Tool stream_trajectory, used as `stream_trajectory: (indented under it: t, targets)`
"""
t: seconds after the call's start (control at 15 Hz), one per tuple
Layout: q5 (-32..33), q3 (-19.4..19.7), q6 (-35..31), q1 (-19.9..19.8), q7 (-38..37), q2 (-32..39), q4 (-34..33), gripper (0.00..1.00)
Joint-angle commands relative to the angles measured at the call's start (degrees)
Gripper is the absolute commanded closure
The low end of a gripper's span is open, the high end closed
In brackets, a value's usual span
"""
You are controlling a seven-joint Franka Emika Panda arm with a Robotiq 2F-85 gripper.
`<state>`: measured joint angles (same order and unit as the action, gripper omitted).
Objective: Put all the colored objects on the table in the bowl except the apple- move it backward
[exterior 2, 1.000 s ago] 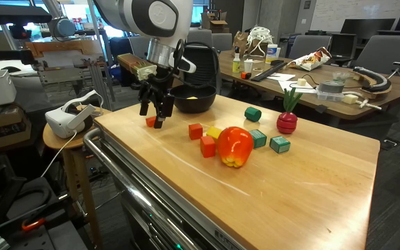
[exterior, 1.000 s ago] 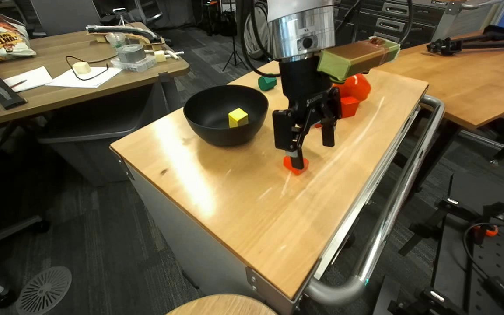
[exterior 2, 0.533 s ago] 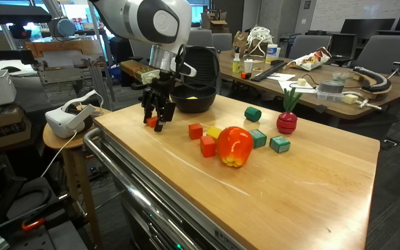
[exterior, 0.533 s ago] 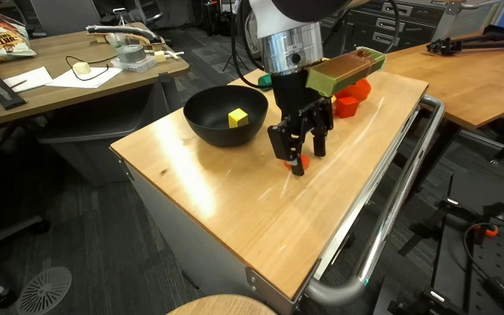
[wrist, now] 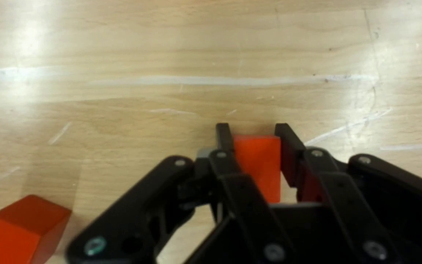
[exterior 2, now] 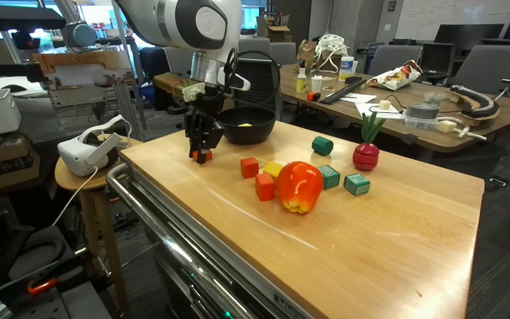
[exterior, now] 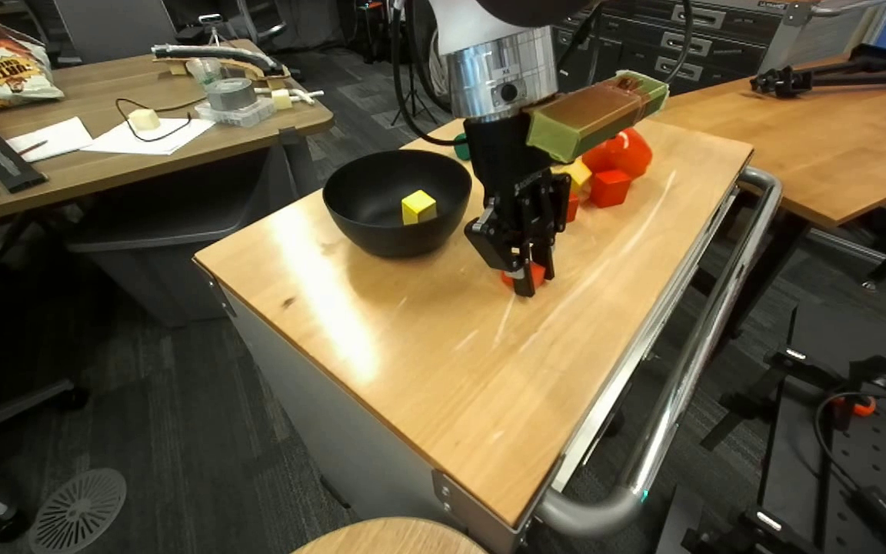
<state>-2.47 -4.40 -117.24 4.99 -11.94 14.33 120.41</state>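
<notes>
A light wood worktop [exterior 2: 392, 248] edged by a shiny metal rail [exterior: 689, 377] spreads across the middle of both exterior views. At upper centre on it stands a wide, round, matte black bowl [exterior: 389, 242]; the only piece showing inside is a yellow cube [exterior: 418, 208], so the task looks barely begun. A black, two-fingered claw [wrist: 255, 135], at the lower centre of the wrist view, is clamped on a red-orange rectangular block [wrist: 260, 161], near the bowl but not yet in it. The large, glossy red-orange toy apple [exterior 2: 300, 187] sits right of centre, rightly outside the bowl; whether it has been moved backward cannot be told. Further right in an exterior view, a round, dark-red toy fruit [exterior 2: 365, 156] with green stalks is left to collect. Smaller pieces also left lie around the apple: a taller red-orange block [exterior 2: 265, 186], a red-orange cube [exterior 2: 249, 167], a partly hidden yellow block [exterior 2: 272, 169], a green block [exterior 2: 329, 176], a second green block [exterior 2: 357, 184] and a green cylinder [exterior 2: 322, 145].
</notes>
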Motion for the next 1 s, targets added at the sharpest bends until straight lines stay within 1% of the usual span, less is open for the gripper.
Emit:
stream_trajectory:
  t: [0.0, 0.07, 0.2, 0.33, 0.4, 0.47, 0.6, 0.8, 0.93]
  targets:
    - [5.5, 0.0, -2.3, 2.1, -1.0, -7.3, 2.4, 0.92]
    - [6.9, -0.4, -0.9, 2.6, -1.3, -10.5, 2.6, 0.92]
    - [10.9, -1.2, -0.1, 3.6, -2.1, -14.0, 1.9, 0.92]
    - [12.2, -2.2, -1.1, 3.8, -1.5, -17.4, -0.4, 0.92]
    - [12.0, -2.3, -2.8, 3.4, -1.0, -17.1, -2.5, 0.92]
    - [10.6, -2.4, -4.8, 3.0, -0.5, -16.3, -4.9, 0.92]
    - [10.9, -2.2, -7.9, 2.4, -1.4, -12.7, -9.9, 0.92]
    - [12.1, -1.7, -8.7, 2.0, -1.7, -6.2, -16.1, 0.92]
    - [11.0, -1.0, -7.7, 2.0, -1.5, -0.9, -20.2, 0.92]
